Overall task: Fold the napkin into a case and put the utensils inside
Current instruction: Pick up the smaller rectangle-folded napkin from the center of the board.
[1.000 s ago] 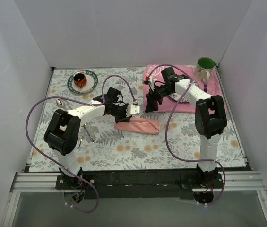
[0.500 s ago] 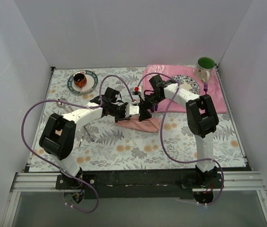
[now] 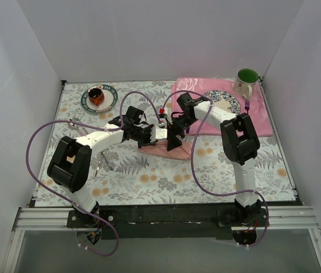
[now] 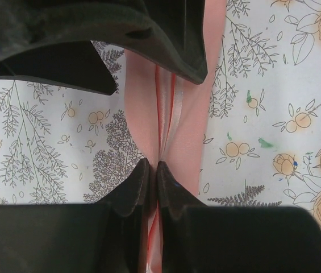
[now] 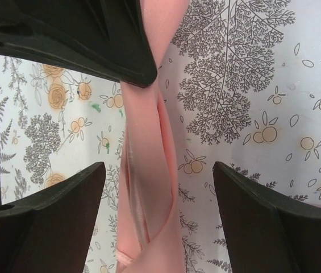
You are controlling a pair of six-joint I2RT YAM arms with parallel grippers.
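I count one case (image 3: 184, 150), lying mid-table with its long axis running left to right. My left gripper (image 4: 153, 170) is pinched tight on the cloth edge near its left end. My right gripper (image 5: 159, 176) hangs spread wide astride the case, gripping nothing. Two silver utensils lie to its near left.

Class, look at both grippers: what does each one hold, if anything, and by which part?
The left gripper pinches a thin edge layer of the folded napkin between shut fingertips. The right gripper stands open astride the napkin, holding nothing.
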